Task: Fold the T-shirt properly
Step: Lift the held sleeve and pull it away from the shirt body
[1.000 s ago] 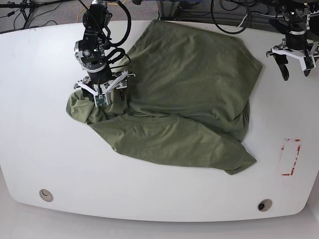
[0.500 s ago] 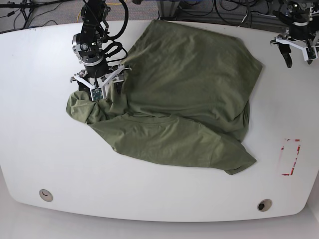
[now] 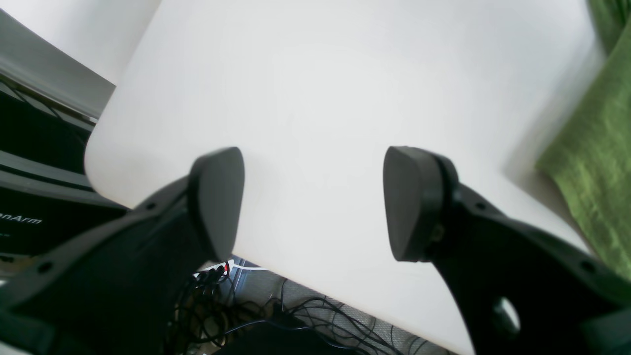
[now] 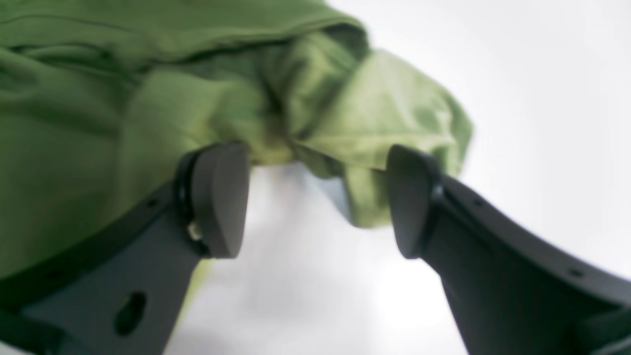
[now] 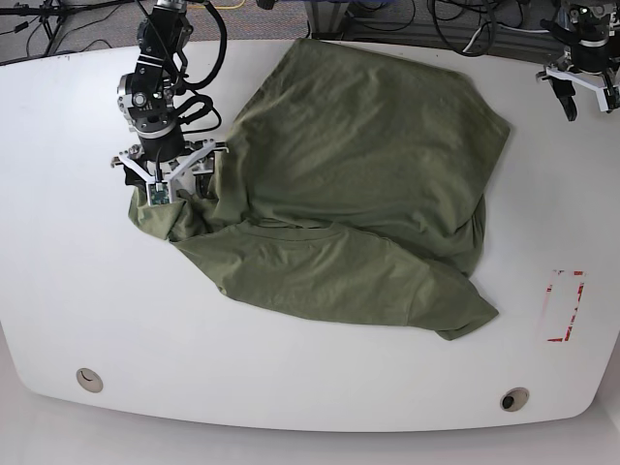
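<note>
- Both arms have moved a little since the earlier base views: the right gripper [image 5: 163, 181] has shifted slightly left, still at the bunched sleeve, and the left gripper [image 5: 587, 89] has moved slightly further toward the far right corner.
- Nearest the camera in the base view, two round holes [image 5: 89, 379] sit in the front edge of the white table [image 5: 320, 387], with a red-marked rectangle [image 5: 563, 305] toward the front right.
- Beyond these, the T-shirt [image 5: 358, 184] lies crumpled across the middle of the table, olive green, with a lower flap folded toward the front right and a wide panel spreading to the far edge.
- Its bunched sleeve end [image 4: 374, 128] lies at the left, just beyond the right gripper [image 4: 315, 197] in the right wrist view.
- That gripper's jaws stand wide apart with cloth and bare table in view between them; no cloth is pinched.
- In the left wrist view the left gripper [image 3: 313, 202] is also spread wide and holds nothing, hanging over the table's corner, with a strip of green cloth at the picture's right edge.
- Farthest back, dark cables [image 5: 455, 29] lie on the floor behind the table.
</note>
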Available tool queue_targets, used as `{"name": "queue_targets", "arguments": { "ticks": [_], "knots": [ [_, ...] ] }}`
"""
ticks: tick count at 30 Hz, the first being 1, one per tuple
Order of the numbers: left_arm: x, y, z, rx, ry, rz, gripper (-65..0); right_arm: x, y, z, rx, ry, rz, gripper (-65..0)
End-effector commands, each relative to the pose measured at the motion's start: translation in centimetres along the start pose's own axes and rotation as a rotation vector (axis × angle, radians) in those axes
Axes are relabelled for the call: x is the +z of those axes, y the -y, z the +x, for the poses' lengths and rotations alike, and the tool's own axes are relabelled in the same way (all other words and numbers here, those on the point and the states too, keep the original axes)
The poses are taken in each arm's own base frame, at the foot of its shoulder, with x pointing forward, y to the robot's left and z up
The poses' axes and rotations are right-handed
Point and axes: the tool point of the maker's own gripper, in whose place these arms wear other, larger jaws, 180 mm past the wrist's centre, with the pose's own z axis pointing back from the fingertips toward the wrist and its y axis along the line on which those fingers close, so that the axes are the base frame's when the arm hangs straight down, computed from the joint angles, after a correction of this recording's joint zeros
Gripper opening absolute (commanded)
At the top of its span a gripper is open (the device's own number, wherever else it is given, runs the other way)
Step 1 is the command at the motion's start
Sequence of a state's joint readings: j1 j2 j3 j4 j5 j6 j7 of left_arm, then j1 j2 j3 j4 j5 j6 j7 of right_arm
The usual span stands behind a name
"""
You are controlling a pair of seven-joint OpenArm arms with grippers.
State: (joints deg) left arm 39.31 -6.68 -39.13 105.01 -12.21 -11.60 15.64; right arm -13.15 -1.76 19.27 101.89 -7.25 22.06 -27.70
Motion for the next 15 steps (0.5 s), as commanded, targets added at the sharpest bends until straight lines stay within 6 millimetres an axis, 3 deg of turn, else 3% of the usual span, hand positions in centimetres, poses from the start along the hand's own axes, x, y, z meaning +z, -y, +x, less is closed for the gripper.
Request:
{"name": "queue_targets", "arguments": {
  "ticks": [1, 15],
  "knots": [
    [0.2, -0.4, 1.3, -0.016, 0.035, 0.015, -24.7, -0.5, -0.1, 2.3, 0.018, 0.057, 0.006, -24.0],
    [0.1, 1.7, 1.9, 0.001, 0.054, -0.011, -24.5, -1.4, -0.5, 3.8, 0.014, 0.083, 0.023, -23.2]
  ]
}}
